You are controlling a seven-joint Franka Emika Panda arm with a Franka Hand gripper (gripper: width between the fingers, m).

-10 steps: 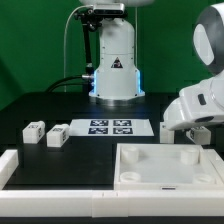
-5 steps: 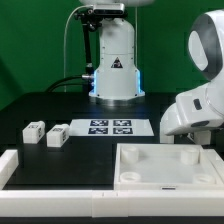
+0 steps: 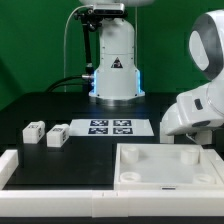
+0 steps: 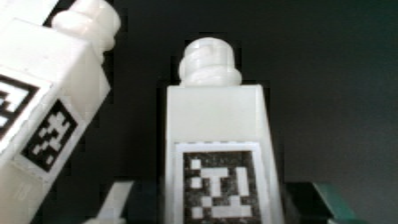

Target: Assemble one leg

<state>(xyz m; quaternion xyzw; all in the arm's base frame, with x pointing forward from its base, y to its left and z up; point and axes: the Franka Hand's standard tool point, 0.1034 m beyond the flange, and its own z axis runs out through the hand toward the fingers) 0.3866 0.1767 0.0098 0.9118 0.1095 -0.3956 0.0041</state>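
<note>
The leg [image 4: 217, 130] is a smooth white plastic block with a round knob [image 4: 210, 60] and a black-and-white square tag [image 4: 217, 185]. It lies on the dark table [image 4: 329, 60] between the 2 fingers [image 4: 118, 208] of the gripper [image 4: 217, 205], which are closed on it. A 2nd block [image 4: 54, 90] lies tilted beside it.

Toward the exterior view's left, an outer leg [image 3: 35, 130] and an inner leg [image 3: 58, 135] are set side by side on the table [image 3: 30, 108]. The marker board [image 3: 110, 127] lies just to their right, before the robot base [image 3: 115, 65]. The tray-like part [image 3: 165, 178] is placed nearer the camera, rightward. In the wrist view, a central leg [image 4: 217, 130] is flanked by a tilted leg [image 4: 54, 95], the two apart.
</note>
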